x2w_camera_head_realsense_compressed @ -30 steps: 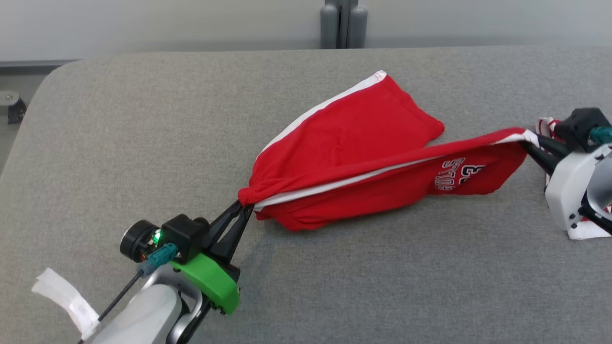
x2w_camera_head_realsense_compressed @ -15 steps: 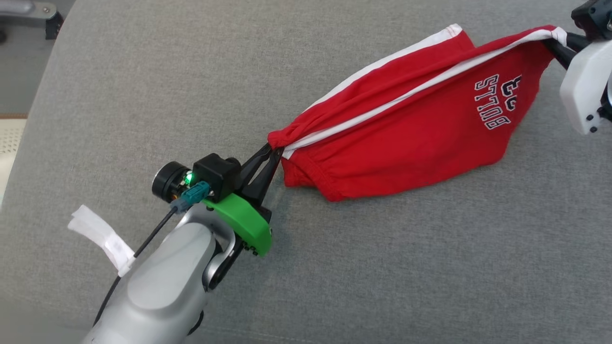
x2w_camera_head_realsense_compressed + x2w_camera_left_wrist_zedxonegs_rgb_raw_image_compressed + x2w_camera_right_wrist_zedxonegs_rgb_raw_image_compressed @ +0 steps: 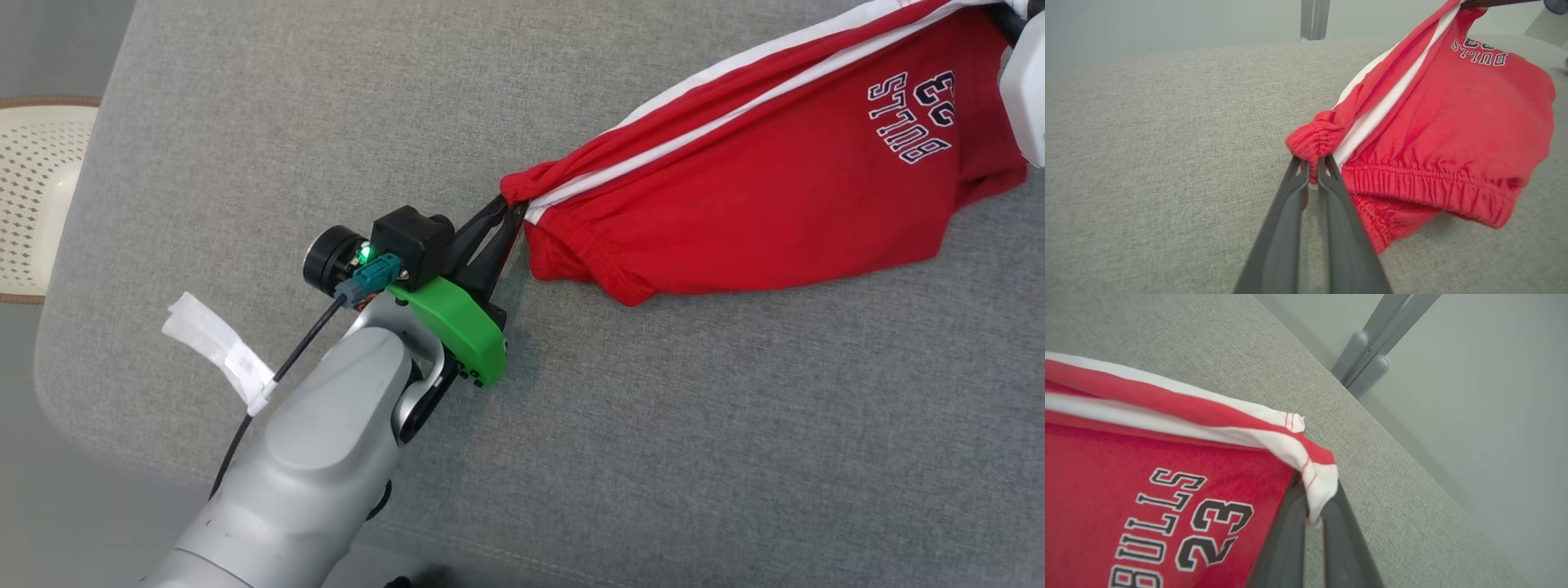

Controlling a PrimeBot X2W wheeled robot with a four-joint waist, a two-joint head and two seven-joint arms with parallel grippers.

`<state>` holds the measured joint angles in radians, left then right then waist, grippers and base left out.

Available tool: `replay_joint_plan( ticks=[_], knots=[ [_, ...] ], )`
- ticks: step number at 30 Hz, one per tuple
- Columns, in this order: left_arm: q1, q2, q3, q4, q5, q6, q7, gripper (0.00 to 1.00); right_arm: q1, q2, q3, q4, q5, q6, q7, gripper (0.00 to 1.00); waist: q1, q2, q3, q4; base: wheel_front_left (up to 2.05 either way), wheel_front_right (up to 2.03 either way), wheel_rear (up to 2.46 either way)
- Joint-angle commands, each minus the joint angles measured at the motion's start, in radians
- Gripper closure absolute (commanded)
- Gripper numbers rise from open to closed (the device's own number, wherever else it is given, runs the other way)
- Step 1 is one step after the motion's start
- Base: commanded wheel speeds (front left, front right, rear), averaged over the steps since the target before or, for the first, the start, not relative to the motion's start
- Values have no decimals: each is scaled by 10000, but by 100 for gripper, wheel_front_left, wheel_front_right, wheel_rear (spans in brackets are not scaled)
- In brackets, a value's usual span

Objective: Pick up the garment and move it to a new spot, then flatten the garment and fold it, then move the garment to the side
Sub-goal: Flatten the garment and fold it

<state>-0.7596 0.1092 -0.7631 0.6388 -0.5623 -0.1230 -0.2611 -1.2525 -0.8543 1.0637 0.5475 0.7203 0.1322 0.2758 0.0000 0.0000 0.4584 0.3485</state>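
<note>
So, both ends are pinched. L gripper (image 3: 508, 214) is shut down narrow on the bunched corner of the waistband (image 3: 1425, 179), w/ a wad of red elastic right btwn the tips in the left wrist view. R gripper (image 3: 1314, 498) is clamped tight on the white-trimmed hem corner (image 3: 1298, 449) of one leg. The red shorts (image 3: 775, 188) hang strung btwn them over the grey table (image 3: 653, 425), up in the 1-to-2 o'clock part of my head view.

Key relation: from the L tips the shorts run off toward 2 o'clock, and that's the long axis too. Waistband end sits low on my L side, hem end looks higher on the R, w/ the white side stripe (image 3: 1390, 96) drawn taut along the top edge. The body w/ the BULLS 23 print (image 3: 910, 110) sags below that line; can't tell if the lowest fold touches the table or just clears it.

My read: carry step, not flattened yet. L arm is nearer the waistband, R nearer the leg, so to lay it out I'd spread both along that 8-to-2 line and lower together. Risk: w/ just two corners held, it may land doubled over.
</note>
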Motion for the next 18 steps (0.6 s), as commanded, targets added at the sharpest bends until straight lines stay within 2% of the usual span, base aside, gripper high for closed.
replay_joint_plan(
  ticks=[1,2,3,11,18],
  knots=[
    [-206,-24,98,87,-26,-10,-39,71,-221,-68,90,174,-31,-30,-128,70,0,0,225,182,0,0,0],
    [-239,-65,135,113,14,-15,-41,29,-310,-43,112,286,6,-30,-190,7,0,0,254,190,0,0,0],
    [-257,-112,182,154,74,-20,-38,0,-342,12,157,390,110,-28,-256,0,0,0,280,190,0,0,0],
    [-131,-348,788,168,470,-12,-38,0,-463,382,663,1085,421,-25,-656,0,0,0,167,-49,0,0,0],
    [246,-222,1490,24,919,30,-39,0,-12,713,967,1560,877,-25,-1291,0,0,0,-414,-529,0,0,0]
  ],
)
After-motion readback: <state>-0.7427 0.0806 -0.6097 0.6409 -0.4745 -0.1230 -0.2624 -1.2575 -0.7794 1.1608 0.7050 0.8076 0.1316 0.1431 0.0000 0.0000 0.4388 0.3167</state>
